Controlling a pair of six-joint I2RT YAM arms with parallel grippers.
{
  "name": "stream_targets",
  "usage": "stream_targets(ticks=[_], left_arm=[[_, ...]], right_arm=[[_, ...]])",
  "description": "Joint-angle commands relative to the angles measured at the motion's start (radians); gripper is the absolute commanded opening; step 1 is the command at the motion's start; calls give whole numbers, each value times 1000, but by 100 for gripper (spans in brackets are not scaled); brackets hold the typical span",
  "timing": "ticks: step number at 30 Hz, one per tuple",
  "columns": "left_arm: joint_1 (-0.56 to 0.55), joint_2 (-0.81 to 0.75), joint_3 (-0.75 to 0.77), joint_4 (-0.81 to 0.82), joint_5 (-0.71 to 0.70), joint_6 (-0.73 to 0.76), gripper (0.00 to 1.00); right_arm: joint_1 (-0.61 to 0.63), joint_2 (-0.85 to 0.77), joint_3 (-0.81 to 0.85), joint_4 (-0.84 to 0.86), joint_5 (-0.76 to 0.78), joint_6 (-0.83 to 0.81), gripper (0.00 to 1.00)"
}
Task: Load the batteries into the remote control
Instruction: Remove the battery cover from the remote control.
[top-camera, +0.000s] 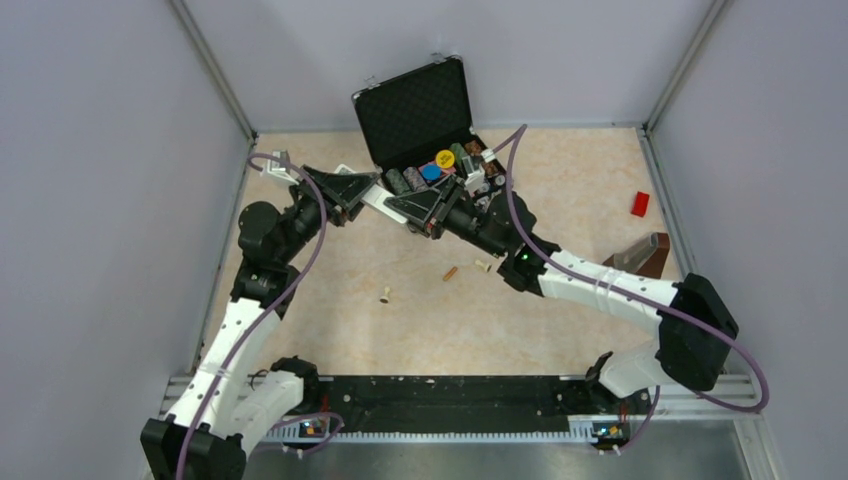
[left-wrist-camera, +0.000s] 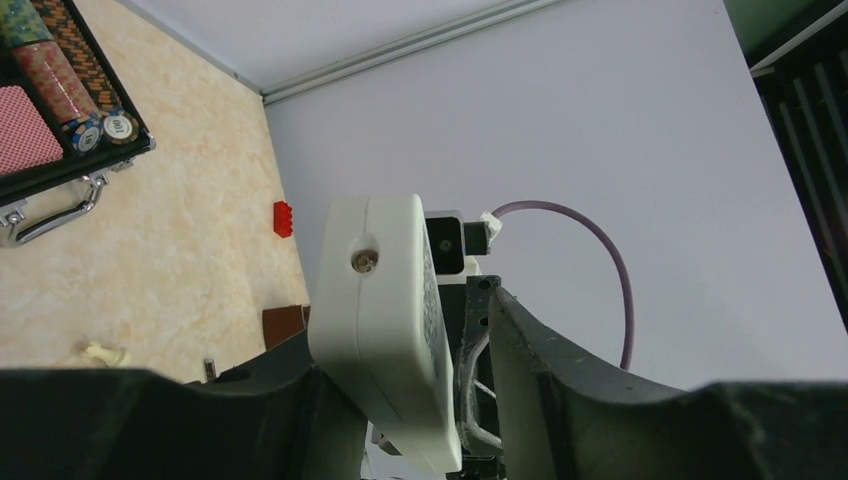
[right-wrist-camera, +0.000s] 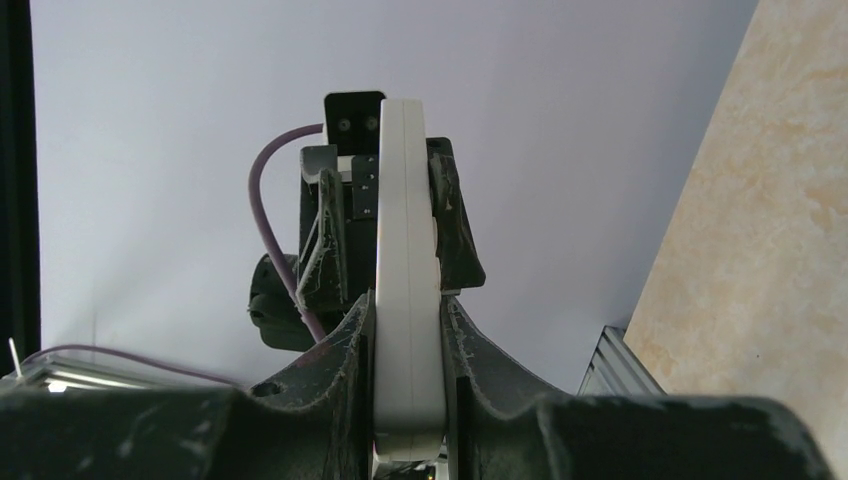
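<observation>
The remote control (top-camera: 377, 204) is a slim white bar held in the air between both grippers, in front of the chip case. My right gripper (top-camera: 395, 208) is shut on one end, both fingers pressed flat on the white bar (right-wrist-camera: 408, 300). My left gripper (top-camera: 368, 190) is round the other end (left-wrist-camera: 385, 320). The bar rests on one finger (left-wrist-camera: 290, 400), with a gap to the other, so the jaws stand open. A copper-orange battery (top-camera: 451, 272) lies on the table. A small dark cylinder (left-wrist-camera: 209, 368), possibly the blackish battery, lies near a brown block.
An open black chip case (top-camera: 415, 110) with chips stands at the back, just behind the grippers. Two cream pegs (top-camera: 385, 295) (top-camera: 483, 265) lie on the table. A red brick (top-camera: 640, 203) and a brown block (top-camera: 645, 255) sit at the right.
</observation>
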Motion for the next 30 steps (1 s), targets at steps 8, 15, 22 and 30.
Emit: stream_targets(ticks=[8,15,22,30], left_arm=[[-12,21,41,28,37,41,0],[-12,0,55,22,-43,72,0],[-11,4,85,1,-88,120,0],[-10,10,93,-20,-99,165,0]], right_arm=[[-6,44,41,-26,-62,21,20],[-8,23,-14,-48,-81,23,14],[-13,-20,-108,-44,-95,35,17],[-27,-56,-148,-68,-88,31,17]])
